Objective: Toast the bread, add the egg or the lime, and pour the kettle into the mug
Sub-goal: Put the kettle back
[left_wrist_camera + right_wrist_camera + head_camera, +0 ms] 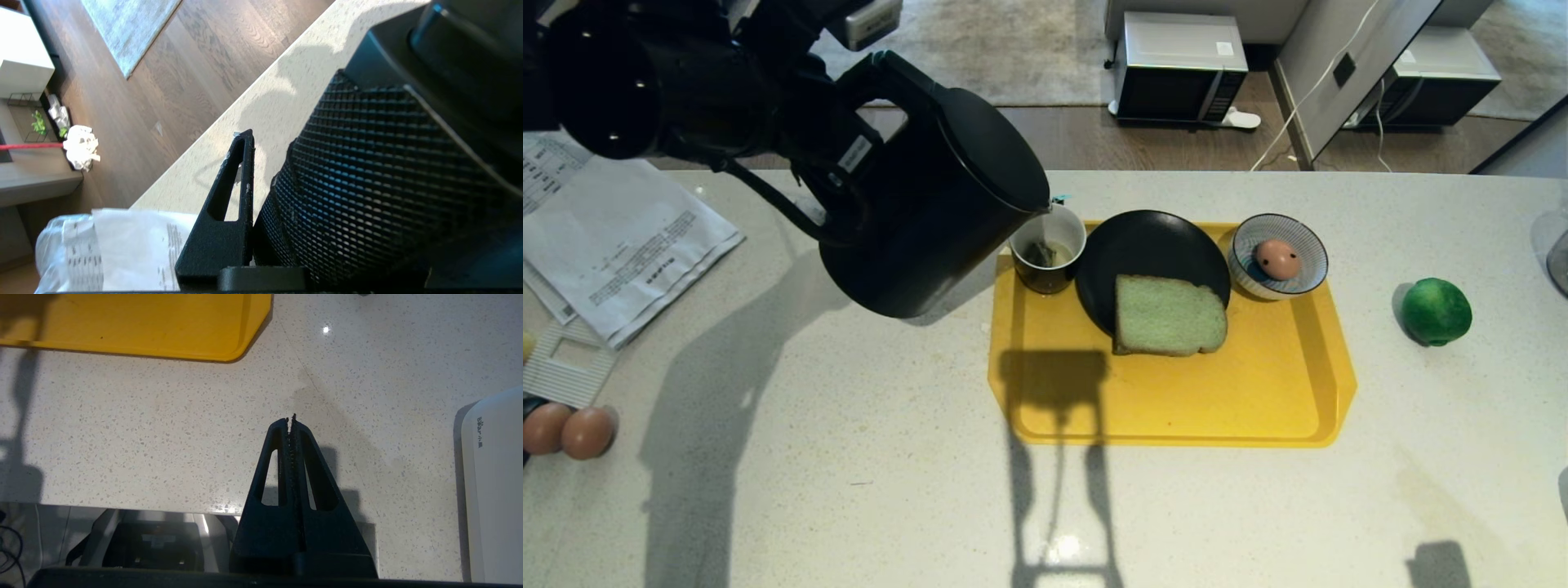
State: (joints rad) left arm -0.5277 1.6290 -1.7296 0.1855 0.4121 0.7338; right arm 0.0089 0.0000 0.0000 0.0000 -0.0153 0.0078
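Two tools: right tool (291, 420) pressed closed above pale speckled table (849, 457), near yellow plastic tray (1176, 400). Farther, left tool (261, 171) clamps tall matte black kettle (931, 204), tipped, spout over glossy black mug (1047, 253) on tray.

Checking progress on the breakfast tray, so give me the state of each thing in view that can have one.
kettle: lifted, tilted, spout over the mug
mug: upright on the tray, something dark inside
bread: flat, half on the black plate
egg: whole, in the striped bowl
lime: whole, on the counter beside the tray
left end effector: shut on the kettle's handle
right end effector: shut, empty, above the counter
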